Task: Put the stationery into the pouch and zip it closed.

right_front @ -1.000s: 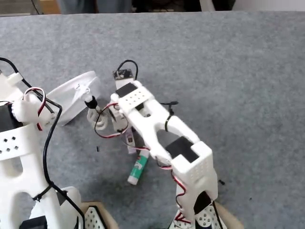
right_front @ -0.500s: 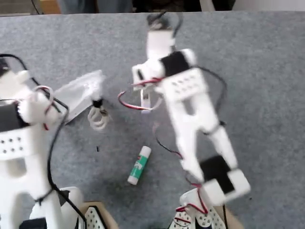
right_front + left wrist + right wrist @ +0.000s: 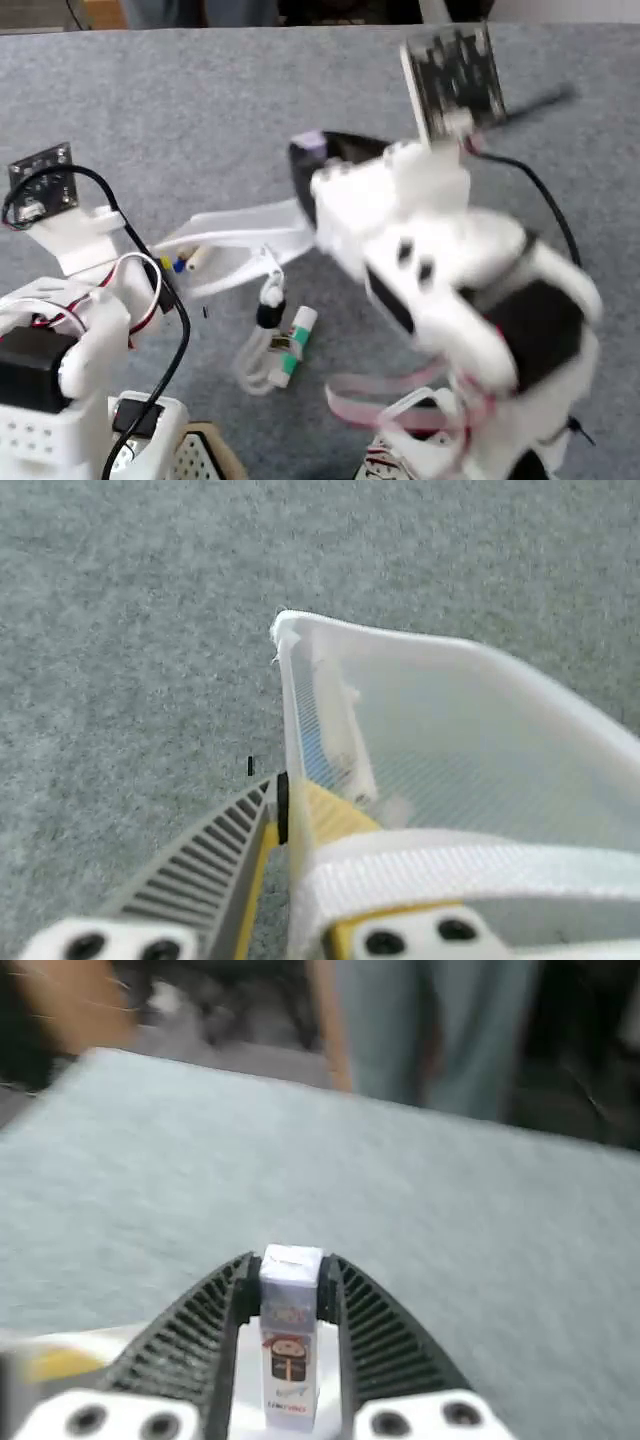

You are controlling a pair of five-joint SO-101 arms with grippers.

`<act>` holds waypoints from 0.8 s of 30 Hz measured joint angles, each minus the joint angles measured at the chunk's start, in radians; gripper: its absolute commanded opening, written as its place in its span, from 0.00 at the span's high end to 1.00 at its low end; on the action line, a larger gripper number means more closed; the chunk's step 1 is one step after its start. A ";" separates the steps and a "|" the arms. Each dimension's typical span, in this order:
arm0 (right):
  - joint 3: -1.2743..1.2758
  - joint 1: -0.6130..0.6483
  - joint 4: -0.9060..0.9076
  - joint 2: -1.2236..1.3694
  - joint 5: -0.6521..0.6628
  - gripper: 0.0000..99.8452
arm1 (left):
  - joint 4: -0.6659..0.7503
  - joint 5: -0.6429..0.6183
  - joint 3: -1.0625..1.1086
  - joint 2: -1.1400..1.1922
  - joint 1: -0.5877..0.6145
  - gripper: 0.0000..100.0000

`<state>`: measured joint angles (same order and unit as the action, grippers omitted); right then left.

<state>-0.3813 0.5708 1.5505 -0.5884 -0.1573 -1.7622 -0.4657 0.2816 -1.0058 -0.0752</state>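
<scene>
The left gripper [image 3: 290, 805] pinches the rim of the pouch [image 3: 450, 750] (white, half transparent). The right gripper [image 3: 290, 1270] clamps a small white box [image 3: 290, 1350]. A glue stick [image 3: 300, 330] lies at 6 o'clock of the pouch.

On the small white rectangular block [image 3: 291, 1355] clamped in the right tool [image 3: 291, 1272]: a printed label with a little cartoon figure in red and brown. Below it, one short line of tiny dark lettering, too blurred to read. On the green-and-white glue stick [image 3: 300, 330] lying on the grey desk [image 3: 150, 100]: a green printed band, lettering too small to make out. On the translucent white plastic pouch [image 3: 470, 750]: nothing legible.
</scene>
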 measured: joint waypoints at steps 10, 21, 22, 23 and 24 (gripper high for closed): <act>0.126 0.213 -0.198 -0.049 0.000 0.99 | 0.025 0.002 0.152 -0.002 -0.002 0.97; 0.385 0.209 -0.379 -0.051 0.000 0.99 | 0.031 0.002 0.160 -0.002 0.100 0.97; 0.387 0.209 -0.379 -0.051 0.000 0.99 | 0.031 0.002 0.160 -0.002 0.107 0.97; 0.396 0.210 -0.379 -0.051 0.000 0.99 | 0.031 0.002 0.160 -0.002 0.115 0.97; 0.405 0.210 -0.385 -0.051 0.000 0.99 | 0.034 0.002 0.160 -0.002 0.121 0.97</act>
<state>0.0238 0.7810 1.1653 -0.6391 -0.1573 -1.7285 -0.4641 0.4411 -1.0073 0.0460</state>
